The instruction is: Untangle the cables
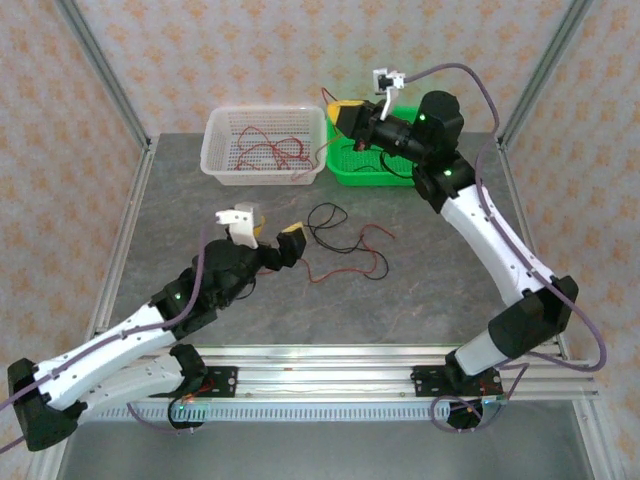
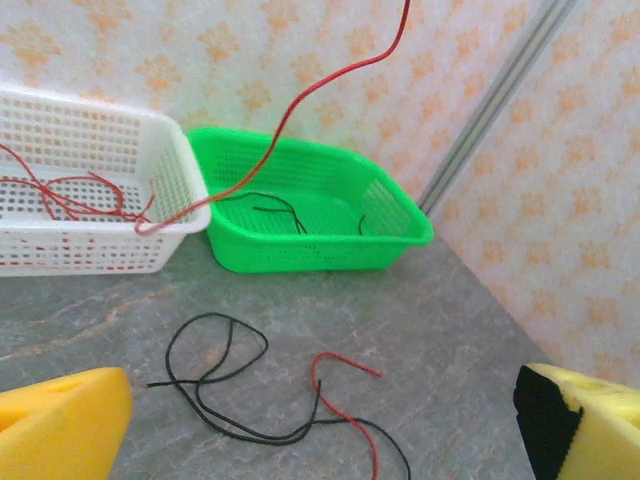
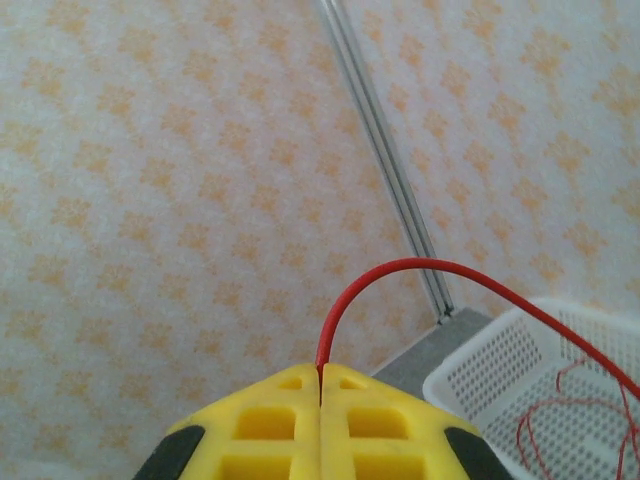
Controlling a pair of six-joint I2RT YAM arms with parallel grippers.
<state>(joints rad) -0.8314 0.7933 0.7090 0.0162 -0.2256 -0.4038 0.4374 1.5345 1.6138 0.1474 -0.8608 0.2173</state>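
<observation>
Desk [image 1: 420, 290] carrying a white basket [image 1: 212, 150] of red wires [image 1: 270, 150] beside a green basket [image 1: 372, 180] of black wires [image 2: 280, 210]. Left end effector [image 1: 268, 235], jaws wide apart and empty, near tangled cables [image 1: 345, 247] lying on the desk. Right end effector [image 3: 320, 378], raised by the green basket, pinches a red wire [image 3: 400, 265] that hangs over the white basket's rim.

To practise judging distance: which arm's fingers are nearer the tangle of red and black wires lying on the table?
Left. The left fingers, open, are well above the level of the tangle; the right fingers are farther off, raised by the green basket, shut on a red wire.
</observation>
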